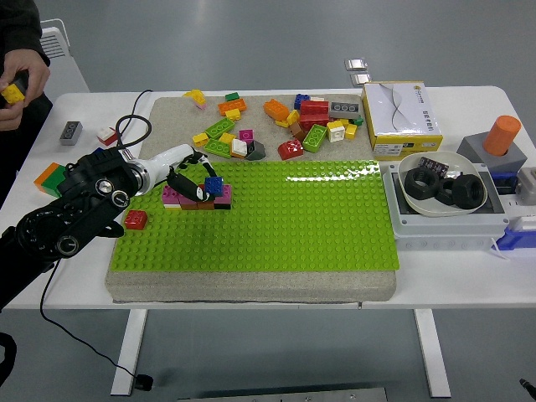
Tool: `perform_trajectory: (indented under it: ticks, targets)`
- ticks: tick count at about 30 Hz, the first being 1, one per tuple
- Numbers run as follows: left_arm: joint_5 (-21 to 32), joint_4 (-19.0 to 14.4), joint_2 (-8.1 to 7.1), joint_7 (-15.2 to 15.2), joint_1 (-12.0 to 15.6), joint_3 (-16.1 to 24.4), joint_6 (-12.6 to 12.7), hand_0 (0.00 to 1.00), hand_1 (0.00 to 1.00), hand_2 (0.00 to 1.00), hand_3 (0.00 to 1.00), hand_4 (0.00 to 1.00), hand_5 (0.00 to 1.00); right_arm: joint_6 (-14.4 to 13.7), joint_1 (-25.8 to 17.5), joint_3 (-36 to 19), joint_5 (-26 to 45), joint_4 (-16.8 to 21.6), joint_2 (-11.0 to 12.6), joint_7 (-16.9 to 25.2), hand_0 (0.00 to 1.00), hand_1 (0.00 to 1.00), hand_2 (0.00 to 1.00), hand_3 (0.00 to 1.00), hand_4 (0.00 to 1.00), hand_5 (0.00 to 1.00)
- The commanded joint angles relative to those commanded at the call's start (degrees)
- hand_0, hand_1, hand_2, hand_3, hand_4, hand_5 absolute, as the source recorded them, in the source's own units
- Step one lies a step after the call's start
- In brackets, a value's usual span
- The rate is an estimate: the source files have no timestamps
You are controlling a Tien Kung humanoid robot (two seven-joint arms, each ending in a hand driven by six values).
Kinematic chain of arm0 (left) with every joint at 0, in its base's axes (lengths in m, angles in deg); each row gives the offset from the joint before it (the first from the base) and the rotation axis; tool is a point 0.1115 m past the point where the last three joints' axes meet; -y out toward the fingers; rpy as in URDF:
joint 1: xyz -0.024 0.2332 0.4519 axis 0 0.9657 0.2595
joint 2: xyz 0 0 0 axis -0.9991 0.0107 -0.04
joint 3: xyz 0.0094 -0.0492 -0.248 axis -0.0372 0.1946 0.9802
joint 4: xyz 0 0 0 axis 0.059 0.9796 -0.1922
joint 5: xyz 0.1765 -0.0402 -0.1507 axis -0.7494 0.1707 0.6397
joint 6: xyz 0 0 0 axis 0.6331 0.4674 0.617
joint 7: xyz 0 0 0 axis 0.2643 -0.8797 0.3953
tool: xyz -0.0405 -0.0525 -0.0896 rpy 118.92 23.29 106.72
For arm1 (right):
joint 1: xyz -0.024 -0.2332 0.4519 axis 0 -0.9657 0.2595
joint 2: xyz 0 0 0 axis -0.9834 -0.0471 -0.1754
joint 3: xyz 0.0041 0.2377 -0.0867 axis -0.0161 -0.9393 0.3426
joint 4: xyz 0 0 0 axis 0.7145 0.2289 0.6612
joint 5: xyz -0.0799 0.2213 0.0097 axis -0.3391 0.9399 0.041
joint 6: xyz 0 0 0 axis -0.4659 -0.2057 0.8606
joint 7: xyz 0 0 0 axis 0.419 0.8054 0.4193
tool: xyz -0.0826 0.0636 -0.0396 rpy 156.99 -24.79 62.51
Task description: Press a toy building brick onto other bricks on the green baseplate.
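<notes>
The green baseplate [293, 218] lies on a grey mat in the middle of the table. Near its back left corner stands a small cluster of pink, magenta and dark bricks [191, 198]. A blue brick [214, 186] sits on top of the cluster's right end. My left hand [194, 178], white with black fingers, reaches in from the left, and its fingers curl around the blue brick from above and in front. A red brick [136, 219] rests on the plate's left edge, just below my forearm. My right arm does not show.
Loose bricks [276, 117] are scattered on the mat behind the plate. At the top left a person's hands hold a yellow brick [11, 92]. A yellow tissue box [400, 121], a bowl of black rings [440, 188] and an orange cylinder [502, 134] stand at the right.
</notes>
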Motion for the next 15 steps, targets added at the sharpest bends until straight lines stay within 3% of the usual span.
perform_trajectory:
  ticks: [8,15]
  targets:
    - [3.96,2.71,0.75,-0.35,-2.1,-2.15,-1.88,0.998,0.998,0.996,0.519,0.843,0.002,0.14,0.03,-0.87,-1.18,0.0,0.12,0.05,0.52,0.608,0.715,0.809,0.9,0.998]
    - [4.33,4.24,1.44,-0.03,-3.12,-3.26,-1.78,0.998,0.998,0.994,0.52,0.844,0.002,0.24,0.1,-1.31,-1.93,0.0,0.14,0.08,0.52,0.608,0.715,0.809,0.902,0.998]
